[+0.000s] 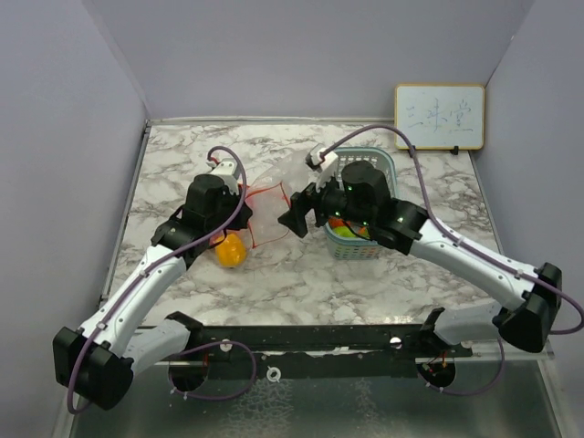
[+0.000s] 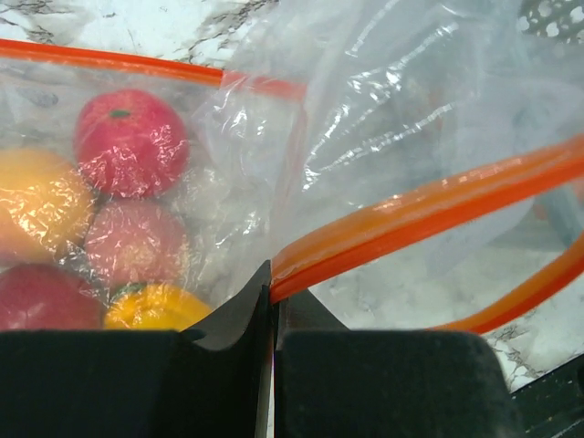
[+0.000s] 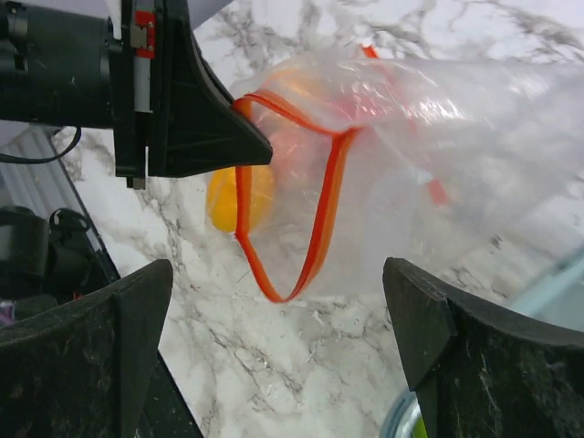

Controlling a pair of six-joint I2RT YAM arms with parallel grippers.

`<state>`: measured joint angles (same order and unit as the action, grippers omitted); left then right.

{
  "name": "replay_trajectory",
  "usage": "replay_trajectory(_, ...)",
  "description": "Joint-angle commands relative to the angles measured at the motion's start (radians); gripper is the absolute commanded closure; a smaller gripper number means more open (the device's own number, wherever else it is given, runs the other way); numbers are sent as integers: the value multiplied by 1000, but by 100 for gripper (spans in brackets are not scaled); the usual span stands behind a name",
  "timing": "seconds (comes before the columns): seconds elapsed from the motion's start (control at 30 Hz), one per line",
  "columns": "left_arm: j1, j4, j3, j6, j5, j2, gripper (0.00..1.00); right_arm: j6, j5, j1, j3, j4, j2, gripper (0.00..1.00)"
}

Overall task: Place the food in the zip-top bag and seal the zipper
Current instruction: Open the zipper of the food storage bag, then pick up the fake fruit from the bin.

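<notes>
The clear zip-top bag (image 1: pixel 274 203) lies on the marble between my arms, its mouth hanging open. My left gripper (image 2: pixel 274 287) is shut on the orange-red zipper (image 2: pixel 429 205) at the mouth's rim. Through the plastic I see several pieces of food: a red one (image 2: pixel 130 141), a pink one (image 2: pixel 137 242) and a yellow one (image 2: pixel 155 308). In the right wrist view the zipper (image 3: pixel 319 219) forms an open loop with a yellow piece (image 3: pixel 239 196) behind it. My right gripper (image 3: pixel 278 315) stands wide open just short of that loop, holding nothing. From above, the left gripper (image 1: pixel 239 203) and right gripper (image 1: pixel 290 216) face each other across the bag.
The teal lattice basket (image 1: pixel 381 162) sits right of the bag, under my right wrist, with green and orange toys inside. A small whiteboard (image 1: pixel 439 116) leans on the back wall. Grey walls close in both sides of the table.
</notes>
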<state>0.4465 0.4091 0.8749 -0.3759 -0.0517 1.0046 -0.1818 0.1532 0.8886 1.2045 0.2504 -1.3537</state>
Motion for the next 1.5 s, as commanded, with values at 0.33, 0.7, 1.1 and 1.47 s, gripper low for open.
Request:
replay_trajectory(0.33,-3,26,187,66,166,-39,100,-264,-543,-157,53,420,41,1)
replay_trajectory(0.7,-3,-174,26,-30,-27,29,100,-254,-414,-300,7,298,-175,2)
replay_trajectory(1.1,-3,-243,-2,-40,-65,61,100,-231,-346,-333,-45,187,-346,10)
replay_trajectory(1.47,-3,-231,-20,-50,-50,18,100,-222,-351,-336,-88,117,-368,51)
